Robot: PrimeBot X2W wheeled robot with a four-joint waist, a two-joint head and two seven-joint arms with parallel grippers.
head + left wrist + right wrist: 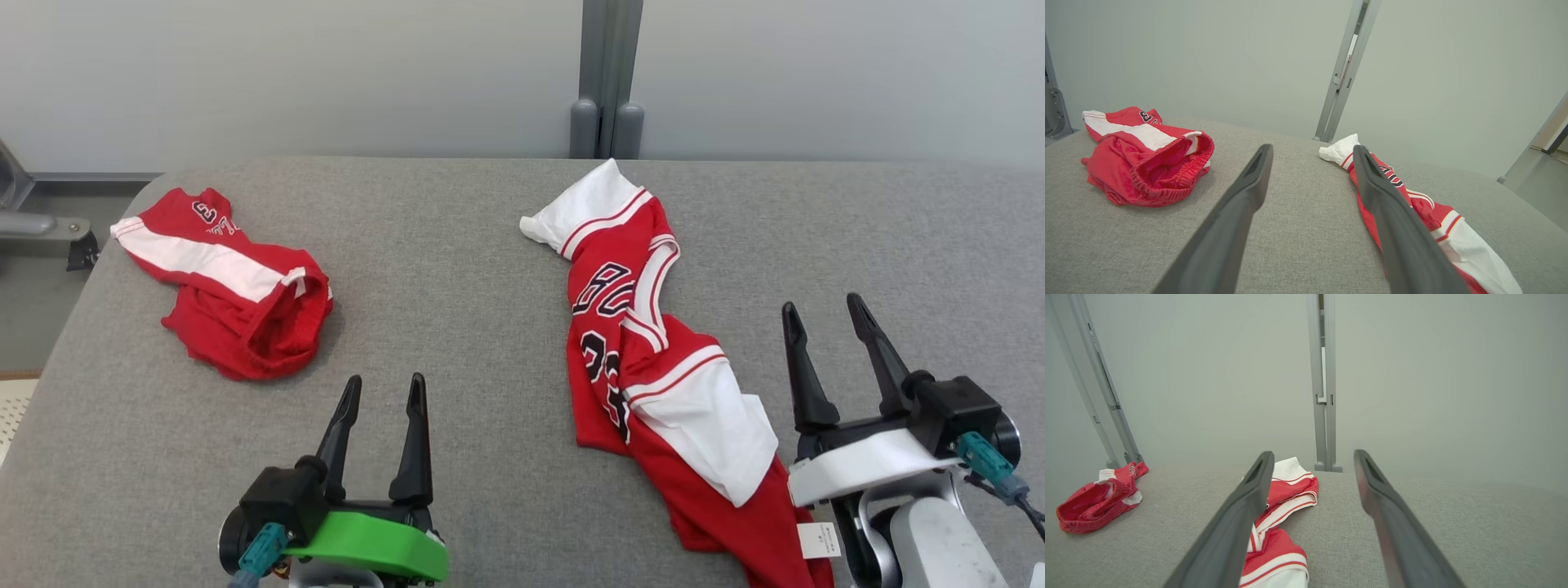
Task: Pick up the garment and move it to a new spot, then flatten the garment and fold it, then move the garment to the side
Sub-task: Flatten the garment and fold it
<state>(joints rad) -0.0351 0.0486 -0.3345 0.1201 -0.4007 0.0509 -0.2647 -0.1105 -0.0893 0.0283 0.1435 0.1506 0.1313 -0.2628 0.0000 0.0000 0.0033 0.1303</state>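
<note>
A grey cloth-covered counter [457, 269] carries two red and white garments. The jersey [645, 351] lies crumpled in a long strip on the right half of the counter, running from near the far edge down to the near edge. Its white end points toward the far edge, black numerals show along its middle, and a small white label [819, 541] sits at its near end. The shorts [237, 302] lie bunched near the far left corner, well apart from the jersey, with the elastic waistband open toward the near edge and a white stripe across the top.

The left gripper [386, 380] hovers over the near edge, left of centre, between the two garments, touching neither. Its jaws stand wide and hold nothing. In the left wrist view the left gripper [1313, 151] frames bare counter, with the shorts [1147, 163] to one side and the jersey [1447, 222] passing behind the other finger.

The right gripper [821, 304] is near the near right corner, just beside the jersey's lower half, its jaws also wide and empty. In the right wrist view the right gripper [1313, 455] looks toward the far edge, with the jersey [1290, 490] beside and behind one finger and the shorts [1094, 502] far off to the side.

A grey post [606, 82] rises behind the far edge.
</note>
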